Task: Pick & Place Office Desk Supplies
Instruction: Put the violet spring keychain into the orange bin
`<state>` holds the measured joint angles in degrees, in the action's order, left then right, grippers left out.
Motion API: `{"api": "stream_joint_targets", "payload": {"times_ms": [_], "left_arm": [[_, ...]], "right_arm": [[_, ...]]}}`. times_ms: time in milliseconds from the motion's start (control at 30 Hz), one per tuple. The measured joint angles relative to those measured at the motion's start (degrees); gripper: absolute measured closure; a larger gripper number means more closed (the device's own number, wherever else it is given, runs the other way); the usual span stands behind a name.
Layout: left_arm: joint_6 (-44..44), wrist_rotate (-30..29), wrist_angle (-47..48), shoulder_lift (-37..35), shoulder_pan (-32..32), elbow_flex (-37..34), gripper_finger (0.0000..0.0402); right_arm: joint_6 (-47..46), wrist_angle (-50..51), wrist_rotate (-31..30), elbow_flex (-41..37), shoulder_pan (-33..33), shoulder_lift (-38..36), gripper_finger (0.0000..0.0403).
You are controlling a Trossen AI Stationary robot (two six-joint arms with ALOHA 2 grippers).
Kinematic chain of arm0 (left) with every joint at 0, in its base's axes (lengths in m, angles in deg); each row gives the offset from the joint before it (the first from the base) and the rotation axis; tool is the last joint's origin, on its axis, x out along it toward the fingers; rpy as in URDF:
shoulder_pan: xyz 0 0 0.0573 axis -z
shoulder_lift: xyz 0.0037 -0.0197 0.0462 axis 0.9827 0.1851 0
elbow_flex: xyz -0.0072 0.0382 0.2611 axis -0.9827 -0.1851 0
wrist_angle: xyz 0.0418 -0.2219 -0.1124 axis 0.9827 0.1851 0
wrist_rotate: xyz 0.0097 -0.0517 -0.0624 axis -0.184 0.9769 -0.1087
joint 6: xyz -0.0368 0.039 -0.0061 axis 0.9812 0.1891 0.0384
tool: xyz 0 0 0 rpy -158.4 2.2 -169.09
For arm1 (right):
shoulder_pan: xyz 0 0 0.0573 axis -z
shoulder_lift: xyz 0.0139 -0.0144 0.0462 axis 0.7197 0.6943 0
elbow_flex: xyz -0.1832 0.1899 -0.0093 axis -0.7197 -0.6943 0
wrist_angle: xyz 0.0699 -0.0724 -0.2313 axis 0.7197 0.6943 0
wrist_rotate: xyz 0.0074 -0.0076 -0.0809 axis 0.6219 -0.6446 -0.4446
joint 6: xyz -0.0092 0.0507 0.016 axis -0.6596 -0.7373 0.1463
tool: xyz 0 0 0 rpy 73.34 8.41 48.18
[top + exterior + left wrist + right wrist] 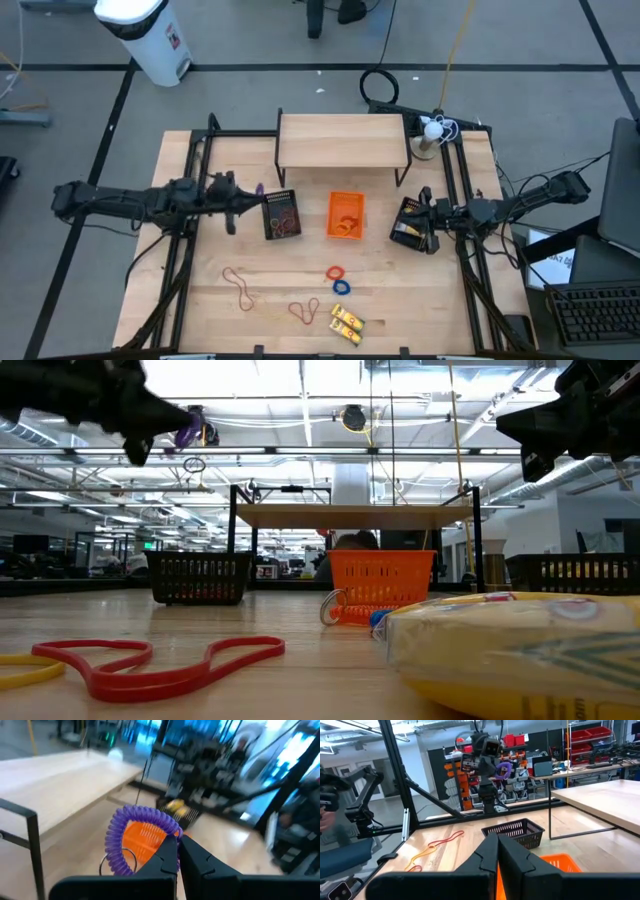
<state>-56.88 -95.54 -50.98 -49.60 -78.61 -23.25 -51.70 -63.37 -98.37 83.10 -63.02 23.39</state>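
Gripping a purple coil ring [131, 834], left gripper [175, 851]

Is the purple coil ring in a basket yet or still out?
Out. The left hand holds the purple coil ring in the air beside the black basket.

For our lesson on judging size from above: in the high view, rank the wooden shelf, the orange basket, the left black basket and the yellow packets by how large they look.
1. Wooden shelf, clearly largest.
2. Orange basket and left black basket: too alike to rank.
3. Yellow packets, smallest.
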Motion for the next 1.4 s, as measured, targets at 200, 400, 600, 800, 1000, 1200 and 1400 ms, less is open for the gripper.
{"api": "stream_joint_targets", "payload": {"times_ms": [200, 400, 600, 800, 1000, 1200, 1400], "left_arm": [[-2.19, -5.41, 15.45, 21.20, 2.67, 21.12, 0.0401], [-6.17, -3.46, 20.09, 42.09, 2.36, 37.81, 0.0401], [-8.53, 1.73, 19.35, 58.55, 0.45, 48.07, 0.0401], [-9.33, 7.69, 19.78, 71.95, -1.55, 55.14, 0.0401], [-8.90, 10.01, 22.83, 79.44, -3.37, 59.31, 0.0392], [-10.67, 12.51, 23.95, 79.88, -3.20, 60.31, 0.0331], [-11.89, 12.40, 23.84, 78.80, -3.25, 60.31, 0.0248]], "right_arm": [[1.47, -2.06, -0.03, 0.00, 0.00, -0.02, 0.0399], [1.69, -1.84, -0.05, 0.00, 0.00, -0.02, 0.0399], [1.52, -1.23, 0.03, 0.00, 0.00, 0.00, 0.0399], [1.32, -1.23, 0.08, 0.00, 0.00, 0.00, 0.0399], [1.32, -1.20, 0.12, 0.00, 0.00, -0.02, 0.0399], [1.32, -0.87, 0.47, 0.00, 0.00, 0.13, 0.0399], [1.39, -0.83, 0.49, 0.00, 0.00, 0.13, 0.0399]]}}
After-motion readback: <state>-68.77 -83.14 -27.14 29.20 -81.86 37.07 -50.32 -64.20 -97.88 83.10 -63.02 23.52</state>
